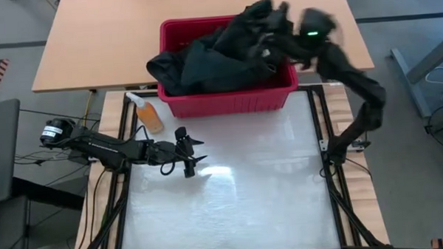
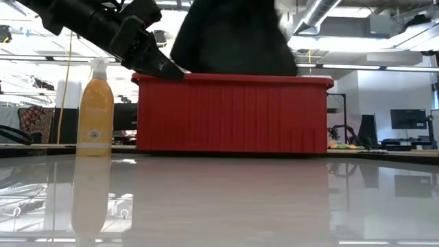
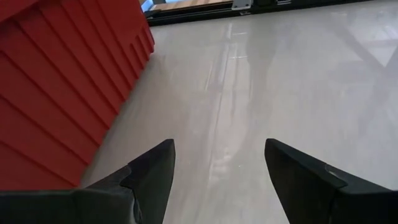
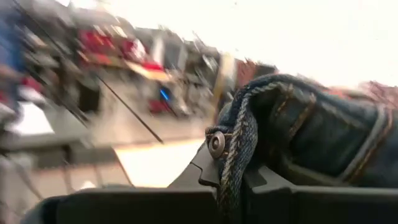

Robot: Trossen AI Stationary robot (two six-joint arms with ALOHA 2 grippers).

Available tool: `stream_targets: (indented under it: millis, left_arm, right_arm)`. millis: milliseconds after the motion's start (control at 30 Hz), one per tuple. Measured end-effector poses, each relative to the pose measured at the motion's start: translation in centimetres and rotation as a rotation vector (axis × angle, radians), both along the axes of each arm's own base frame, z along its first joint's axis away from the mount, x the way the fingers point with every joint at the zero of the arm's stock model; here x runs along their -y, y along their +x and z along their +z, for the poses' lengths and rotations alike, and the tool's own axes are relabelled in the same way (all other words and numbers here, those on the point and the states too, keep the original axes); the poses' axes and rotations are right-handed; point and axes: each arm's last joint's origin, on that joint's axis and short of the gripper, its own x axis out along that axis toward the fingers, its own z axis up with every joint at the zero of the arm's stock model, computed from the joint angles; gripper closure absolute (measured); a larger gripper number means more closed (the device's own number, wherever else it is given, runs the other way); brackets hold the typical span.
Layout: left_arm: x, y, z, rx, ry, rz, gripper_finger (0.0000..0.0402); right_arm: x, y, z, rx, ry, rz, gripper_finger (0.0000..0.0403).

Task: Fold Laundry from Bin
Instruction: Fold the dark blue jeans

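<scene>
1. While the left hand [image 1: 187, 157] waits low over the pale desk [image 1: 254, 205], just in front of the bin [image 1: 228, 100], its fingers [image 3: 152, 171] stand released with bare surface between them; it holds nothing.
2. Right hand [image 1: 266, 36]: raised above the bin's far right part, clenched on the jeans [image 4: 311, 134]. The right wrist view shows a denim edge with a metal rivet [image 4: 217, 144] pinched between the fingers.
3. Laundry [image 1: 212, 62]: a dark heap that fills the bin and spills over its left rim. One piece rises from the heap toward the right hand; in the low view it stands as a dark mass [image 2: 233, 38] well above the red wall [image 2: 230, 113].
4. Orange bottle [image 1: 149, 114]: upright on the desk beside the bin's near left corner, near the left arm.
5. Step in hand, as judged: extraction of the first garment. The jeans are gripped and partly lifted, but their lower part appears to lie among the other pieces.
6. Next move, as judged: a higher lift to draw the jeans clear of the heap without dragging other pieces out, then a carry toward the open desk, where the left hand can take a second edge for spreading. The bottle should be passed well apart.
</scene>
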Motion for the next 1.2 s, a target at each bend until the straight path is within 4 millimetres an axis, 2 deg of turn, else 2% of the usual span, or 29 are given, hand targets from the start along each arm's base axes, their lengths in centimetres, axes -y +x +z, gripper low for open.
stream_targets:
  millis: [167, 333, 467, 600, 667, 733, 833, 967, 1033, 1133, 1200]
  left_arm:
    - [0.0, 0.0, 0.0, 0.0, -0.001, -0.003, 0.0161]
    - [0.0, 0.0, 0.0, -0.001, -0.007, -0.017, 0.0161]
    - [0.0, 0.0, 0.0, 0.0, -0.005, -0.012, 0.0161]
    - [0.0, 0.0, 0.0, 0.0, -0.003, -0.009, 0.0161]
    - [-0.1, 0.0, 0.0, 0.001, 0.0, -0.003, 0.0161]
    - [-0.3, 0.0, 0.0, 0.003, 0.004, 0.012, 0.0161]
    - [-0.8, 0.1, 0.2, 0.022, 0.002, 0.033, 0.0161]
    - [-1.2, 0.2, 0.3, 0.039, -0.02, 0.054, 0.0161]
    - [-1.1, 0.2, 0.3, 0.046, -0.042, 0.024, 0.0161]
    - [-0.7, 0.5, 0.8, 0.101, -0.089, -0.094, 0.0161]
    - [-0.5, 0.7, 1.6, 0.181, -0.133, -0.152, 0.0161]
  right_arm:
    - [-5.1, -5.2, 3.6, 0.142, -0.082, 0.229, 0.0376]
    - [-9.1, -10.5, 5.4, 0.238, -0.195, 0.533, 0.0373]
    - [-10.9, -13.8, 5.4, 0.226, -0.249, 0.726, 0.0374]
    - [-11.8, -14.6, 3.4, 0.015, -0.185, 0.853, 0.0375]
    - [-12.2, -14.2, 1.6, -0.155, -0.138, 0.89, 0.0372]
    - [-12.7, -12.6, -0.7, -0.34, -0.069, 0.905, 0.0368]
    - [-13.6, -8.7, -4.1, -0.513, 0.039, 0.897, 0.0369]
    - [-14.3, -3.4, -10.2, -0.765, 0.13, 0.826, 0.0374]
    - [-13.8, -1.6, -12.7, -0.838, 0.186, 0.721, 0.0374]
    - [-12.2, 0.7, -15.8, -0.854, 0.287, 0.508, 0.037]
    - [-11.3, 2.4, -18.2, -0.851, 0.353, 0.449, 0.037]
